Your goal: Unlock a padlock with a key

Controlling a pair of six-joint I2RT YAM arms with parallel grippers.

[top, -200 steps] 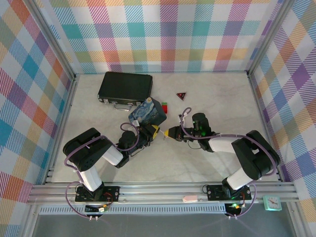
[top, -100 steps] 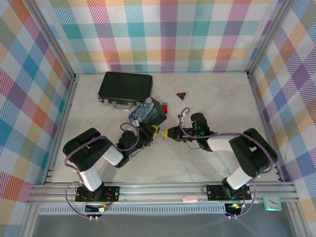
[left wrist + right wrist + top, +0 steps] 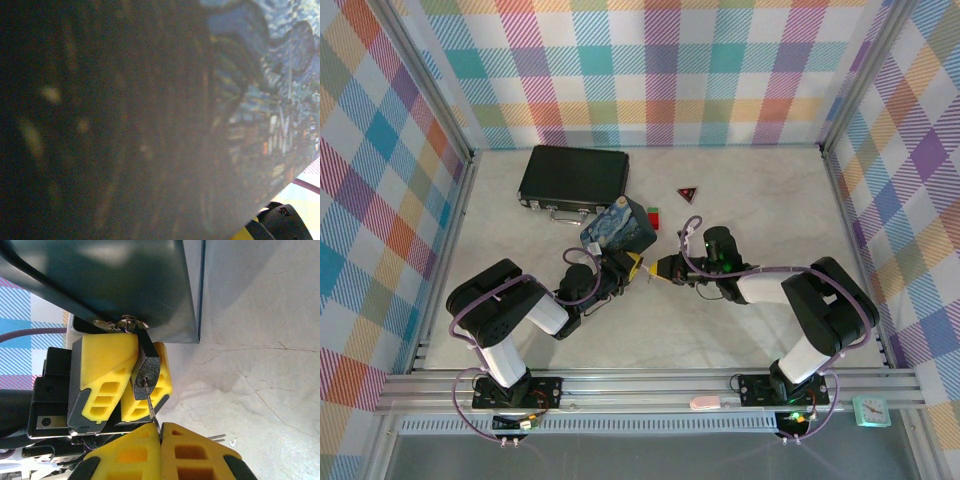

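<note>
In the right wrist view the padlock (image 3: 147, 373), small, dark and silvery, is clamped between the yellow fingers (image 3: 105, 371) of my left gripper (image 3: 131, 392), keyhole facing the camera. The slender key (image 3: 151, 405) has its tip in the keyhole, and its other end is pinched by my shut right gripper (image 3: 161, 436). From above, the left gripper (image 3: 633, 267) and right gripper (image 3: 661, 268) meet tip to tip just in front of the blue painted tin (image 3: 618, 226). The padlock's shackle runs up toward the tin's dark underside (image 3: 125, 285).
A black briefcase (image 3: 572, 177) lies at the back left. A small red-and-green block (image 3: 653, 214) and a dark red triangle (image 3: 688, 194) lie behind the grippers. The left wrist view is blurred, with the tin's painting (image 3: 280, 100) close at the right. Open tabletop (image 3: 770, 200) lies to the right.
My right gripper has edged slightly left toward the left gripper, bringing the key with it. The left arm, tin and other objects have stayed put.
</note>
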